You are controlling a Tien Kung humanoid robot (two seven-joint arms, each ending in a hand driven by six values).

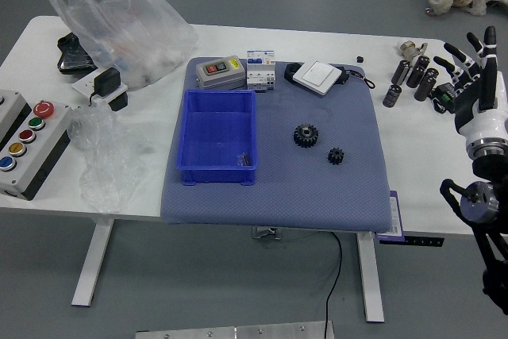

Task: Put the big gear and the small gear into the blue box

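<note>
My right hand is raised at the right edge over the table's far right corner, fingers spread and holding nothing. On the blue-grey mat lie two black gears, apart from each other. The big gear is right of the blue box; the small gear lies a little nearer and further right. The blue box stands on the mat's left part, with a small object in its near right corner. My left hand is out of view.
Behind the box are a grey device and white-blue blocks. A white device is at the mat's far edge. Dark cylinders stand far right. Plastic bags and a button panel occupy the left.
</note>
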